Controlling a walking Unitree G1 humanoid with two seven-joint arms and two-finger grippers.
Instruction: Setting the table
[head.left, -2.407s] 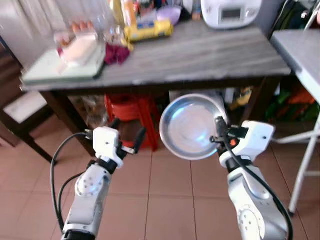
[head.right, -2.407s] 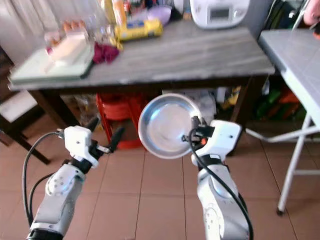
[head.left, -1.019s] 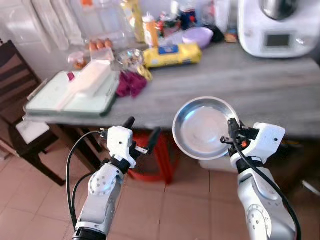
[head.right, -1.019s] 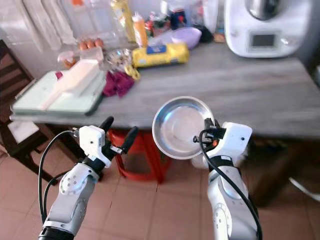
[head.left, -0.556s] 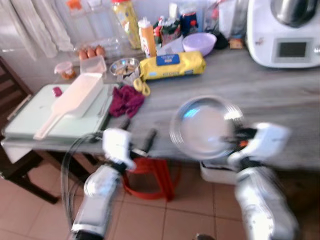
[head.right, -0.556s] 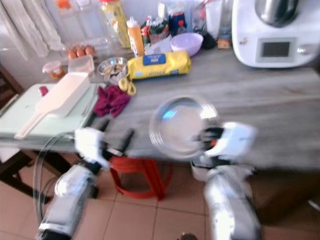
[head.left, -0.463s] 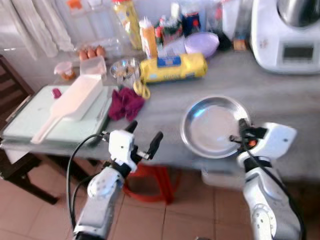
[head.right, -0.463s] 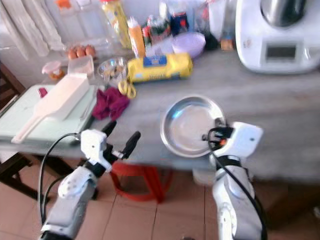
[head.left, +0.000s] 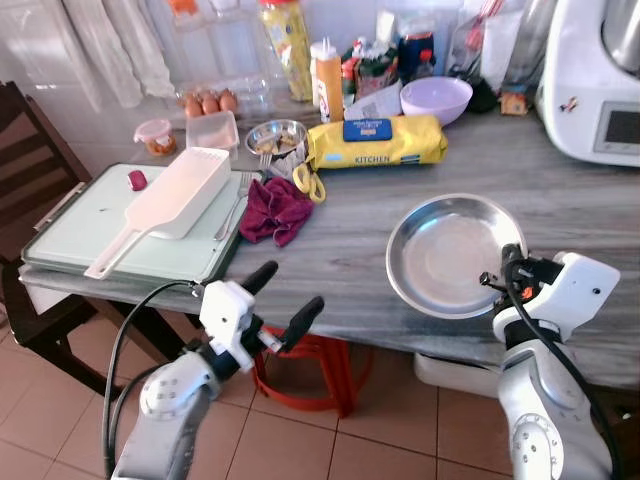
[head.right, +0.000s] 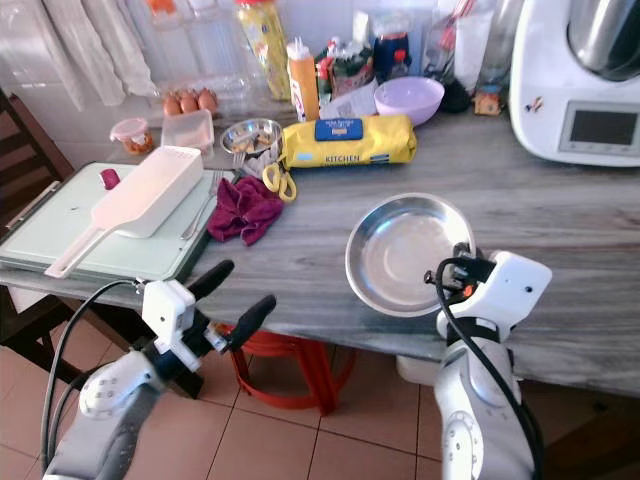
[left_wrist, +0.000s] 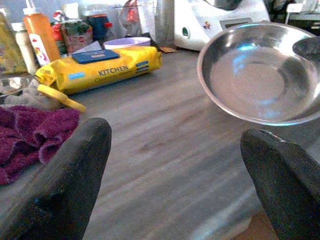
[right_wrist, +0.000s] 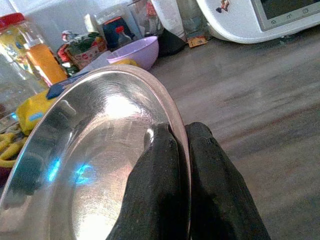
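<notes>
My right claw (head.right: 462, 270) pinches the steel bowl (head.right: 407, 253) by its near rim, seemingly just above the counter (head.right: 600, 240); I'd level it, lower gently, then release. Left claw (head.right: 233, 293) gapes empty.

- Grey wood-grain table (head.left: 340, 240) runs across the view, tiled floor (head.left: 60, 400) below.
- On it: pale green tray (head.left: 70, 225) near the left edge, maroon cloth (head.left: 275, 210) just beside it.
- Yellow packet (head.left: 375, 142) and lilac bowl (head.left: 436, 99) sit further back.
- White appliance (head.left: 600, 80) stands at the right.
</notes>
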